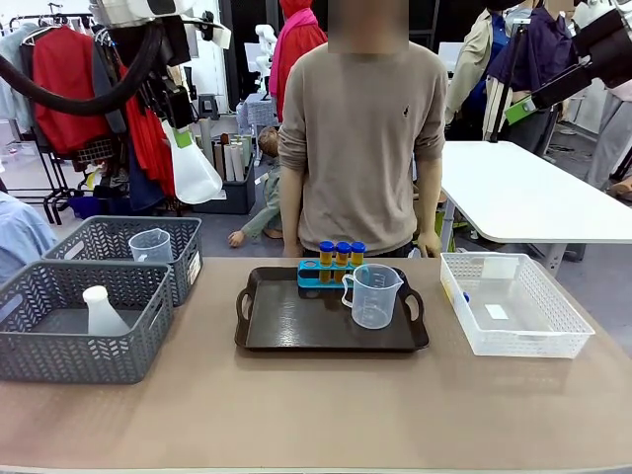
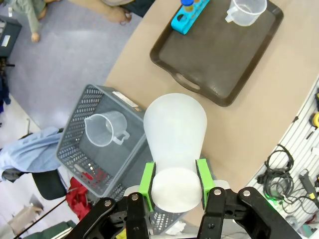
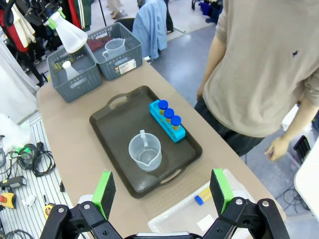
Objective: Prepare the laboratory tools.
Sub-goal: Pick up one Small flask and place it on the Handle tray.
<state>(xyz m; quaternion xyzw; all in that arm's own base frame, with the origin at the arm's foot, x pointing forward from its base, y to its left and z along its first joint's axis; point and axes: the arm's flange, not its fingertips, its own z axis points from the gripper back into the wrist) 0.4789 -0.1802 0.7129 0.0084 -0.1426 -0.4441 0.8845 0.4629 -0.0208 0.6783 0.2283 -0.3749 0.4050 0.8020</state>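
My left gripper (image 2: pixel 174 180) is shut on the neck of a translucent white conical flask (image 2: pixel 174 130), held high above the table's left end (image 1: pixel 193 170). A second flask (image 1: pixel 101 311) stands in the near grey basket (image 1: pixel 39 346). A clear beaker (image 1: pixel 150 245) sits in the far grey basket (image 1: pixel 188 259). On the dark tray (image 1: pixel 296 331) stand another handled beaker (image 1: pixel 373 294) and the blue rack (image 1: pixel 314 274) with three amber blue-capped tubes (image 1: pixel 342 253). My right gripper (image 3: pixel 162 191) hangs open high over the table's right end, with nothing between its fingers.
A white mesh basket (image 1: pixel 553 331) at the right holds one loose tube (image 1: pixel 464 294). A person stands at the far edge behind the tray, arms hanging down. A white table (image 1: pixel 533 197) stands behind at the right. Bare tabletop runs along the near edge.
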